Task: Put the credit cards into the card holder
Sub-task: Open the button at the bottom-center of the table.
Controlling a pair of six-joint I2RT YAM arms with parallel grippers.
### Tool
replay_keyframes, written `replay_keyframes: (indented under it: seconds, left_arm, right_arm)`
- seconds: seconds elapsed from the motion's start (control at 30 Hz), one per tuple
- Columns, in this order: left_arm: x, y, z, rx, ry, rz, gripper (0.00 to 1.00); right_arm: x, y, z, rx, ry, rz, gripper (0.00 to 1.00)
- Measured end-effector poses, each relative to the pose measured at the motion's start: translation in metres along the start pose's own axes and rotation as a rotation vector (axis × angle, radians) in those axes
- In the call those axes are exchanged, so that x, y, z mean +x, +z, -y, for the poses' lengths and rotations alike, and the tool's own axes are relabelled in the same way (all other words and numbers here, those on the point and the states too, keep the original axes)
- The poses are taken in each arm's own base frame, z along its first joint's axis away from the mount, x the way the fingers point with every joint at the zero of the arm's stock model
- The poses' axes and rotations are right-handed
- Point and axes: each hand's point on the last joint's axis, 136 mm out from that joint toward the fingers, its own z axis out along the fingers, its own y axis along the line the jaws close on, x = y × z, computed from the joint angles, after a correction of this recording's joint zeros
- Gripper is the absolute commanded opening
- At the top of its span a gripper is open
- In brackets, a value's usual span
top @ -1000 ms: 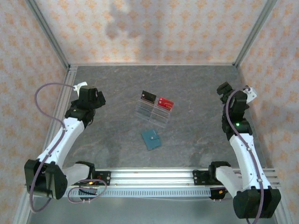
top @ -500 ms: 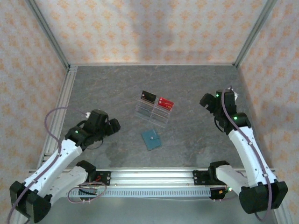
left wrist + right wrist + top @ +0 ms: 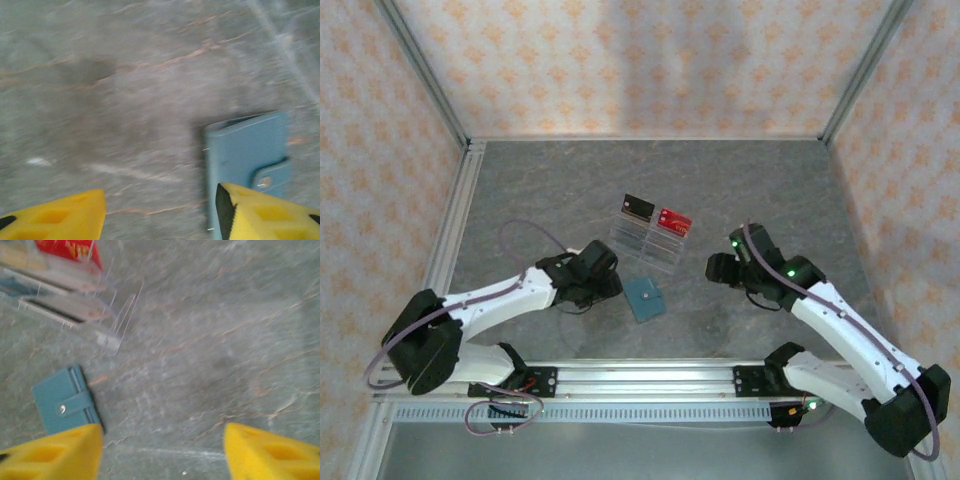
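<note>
Start with the card holder, lying clasped shut on the table, flanked by left hand and right hand, both part-spread and empty. Pin one cover, flick the clasp, open flat before fetching black card and red card from the clear rack.

Clear plastic rack just above centre of top view, standing on grey stone-look tabletop. Same rack at upper left of right wrist view, blurred. Orange-patterned walls across top and down both sides. Silver corner posts slant in from upper corners. Slotted aluminium rail along bottom. Darker patch on tabletop, upper left of left wrist view.
</note>
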Motion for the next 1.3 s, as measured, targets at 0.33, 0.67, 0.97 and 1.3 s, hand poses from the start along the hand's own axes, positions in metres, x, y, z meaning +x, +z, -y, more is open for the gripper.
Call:
replay_keyframes:
  seconds: [0.33,0.67,0.97,1.3]
  left_arm:
    - [-0.007,0.029,0.027,0.045,0.020,-0.092,0.40]
    - [-0.011,0.044,0.019,0.047,0.014,-0.152,0.34]
    - [-0.006,0.058,0.012,0.032,0.037,-0.201,0.31]
    - [-0.006,0.059,0.012,0.037,0.056,-0.202,0.30]
  right_arm:
    - [0.043,0.040,-0.057,-0.044,-0.153,-0.132,0.38]
    - [0.058,0.072,-0.107,-0.066,-0.243,-0.182,0.35]
    - [0.056,0.096,-0.127,-0.053,-0.258,-0.203,0.32]
    - [0.072,0.121,-0.131,-0.009,-0.301,-0.255,0.36]
